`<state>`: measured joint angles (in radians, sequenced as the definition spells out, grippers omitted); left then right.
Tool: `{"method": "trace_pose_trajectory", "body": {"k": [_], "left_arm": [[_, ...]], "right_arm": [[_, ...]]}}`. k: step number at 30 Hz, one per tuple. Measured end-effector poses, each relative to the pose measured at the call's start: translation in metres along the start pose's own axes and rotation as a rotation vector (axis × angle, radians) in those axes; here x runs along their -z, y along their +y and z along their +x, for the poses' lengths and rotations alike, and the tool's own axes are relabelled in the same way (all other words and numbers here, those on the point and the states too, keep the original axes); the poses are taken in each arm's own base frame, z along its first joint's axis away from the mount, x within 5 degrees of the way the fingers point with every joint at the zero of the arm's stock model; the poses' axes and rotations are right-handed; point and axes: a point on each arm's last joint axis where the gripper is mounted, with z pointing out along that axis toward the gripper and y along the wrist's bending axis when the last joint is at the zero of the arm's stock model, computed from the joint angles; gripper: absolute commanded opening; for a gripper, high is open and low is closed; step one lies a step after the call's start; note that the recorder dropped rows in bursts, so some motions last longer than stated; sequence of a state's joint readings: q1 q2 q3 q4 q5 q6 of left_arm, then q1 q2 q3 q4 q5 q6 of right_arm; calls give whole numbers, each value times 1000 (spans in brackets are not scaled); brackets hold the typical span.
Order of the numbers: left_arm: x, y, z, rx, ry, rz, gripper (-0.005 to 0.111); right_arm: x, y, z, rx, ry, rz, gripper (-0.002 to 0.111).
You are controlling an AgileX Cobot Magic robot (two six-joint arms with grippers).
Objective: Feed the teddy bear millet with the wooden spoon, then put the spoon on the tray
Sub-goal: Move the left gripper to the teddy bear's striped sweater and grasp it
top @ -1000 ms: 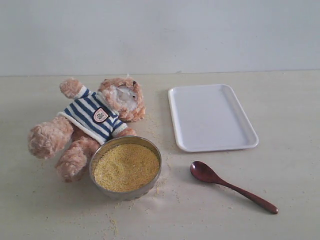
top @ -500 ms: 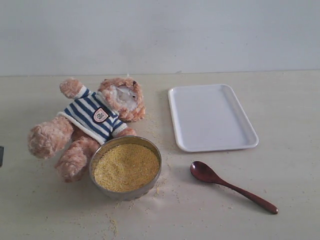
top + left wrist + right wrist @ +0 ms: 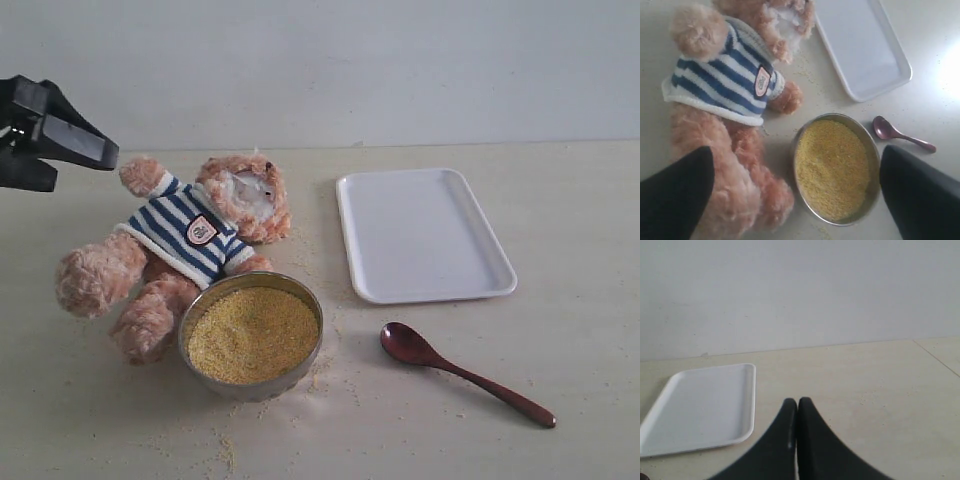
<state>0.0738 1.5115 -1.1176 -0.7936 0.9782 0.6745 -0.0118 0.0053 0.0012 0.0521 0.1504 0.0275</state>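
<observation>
The teddy bear (image 3: 185, 240) in its striped shirt lies on its back at the left of the table, also seen close in the left wrist view as the teddy bear (image 3: 725, 85). A metal bowl of millet (image 3: 252, 333) sits against its legs. The wooden spoon (image 3: 462, 374) lies on the table in front of the white tray (image 3: 420, 235), untouched. My left gripper (image 3: 55, 140) hovers open at the far left, above the bear; its fingertips (image 3: 682, 190) are high over the table, near the bear's raised paw. My right gripper (image 3: 797, 405) is shut and empty, out of the exterior view.
Loose millet grains (image 3: 225, 445) are scattered on the table around the bowl. A pale wall runs behind the table. In the right wrist view the tray (image 3: 695, 407) lies beside the gripper on bare tabletop.
My left gripper has come into the exterior view from the left edge and now hangs above the bear. Bear, bowl, spoon and tray have not moved.
</observation>
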Motion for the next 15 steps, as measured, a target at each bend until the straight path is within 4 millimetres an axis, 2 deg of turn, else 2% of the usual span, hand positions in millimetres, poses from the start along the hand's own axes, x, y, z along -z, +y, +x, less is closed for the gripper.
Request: {"method": "trace_pose_trajectory", "body": {"k": [7,15], "left_arm": [[-46,40,-21,-54,61,-7,84],[-78,67,-33,-139,75,-26,84]], "right_arm": [[0,0,0,0,0,0,0],[0,0,0,0,0,0,0]]}}
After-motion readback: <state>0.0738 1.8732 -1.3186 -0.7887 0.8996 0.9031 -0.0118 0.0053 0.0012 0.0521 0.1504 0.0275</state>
